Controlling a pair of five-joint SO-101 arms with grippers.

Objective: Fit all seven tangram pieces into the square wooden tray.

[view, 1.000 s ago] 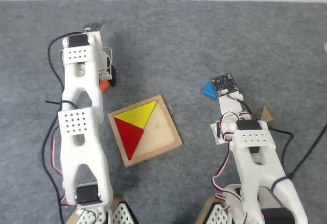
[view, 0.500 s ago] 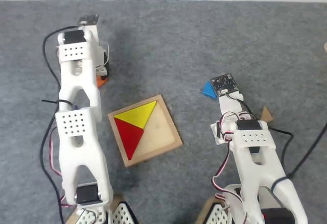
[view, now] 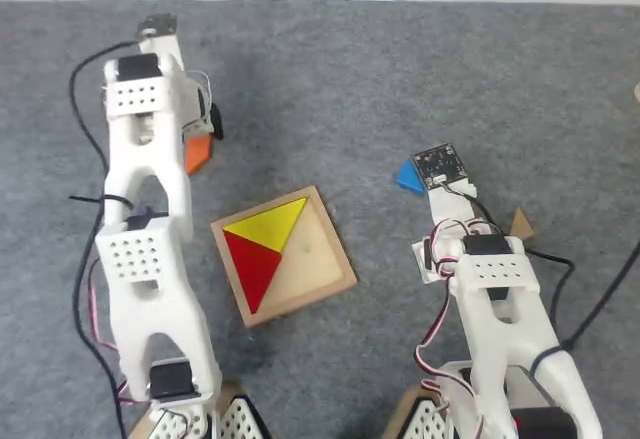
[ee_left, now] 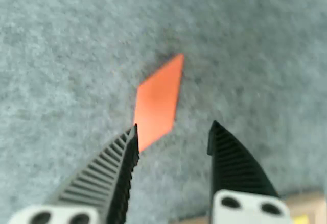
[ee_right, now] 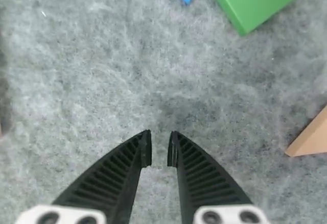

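Left tool (ee_left: 173, 126) spread wide over orange piece (ee_left: 158, 101)

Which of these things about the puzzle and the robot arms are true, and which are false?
1. The wooden tray holds a yellow triangle and a red triangle. True.
2. The orange piece is in the tray. False: it lies on the grey carpet, outside the tray.
3. The left pincer is open. True.
4. The right pincer is holding the blue piece. False: the blue piece lies on the carpet, and that pincer holds nothing.
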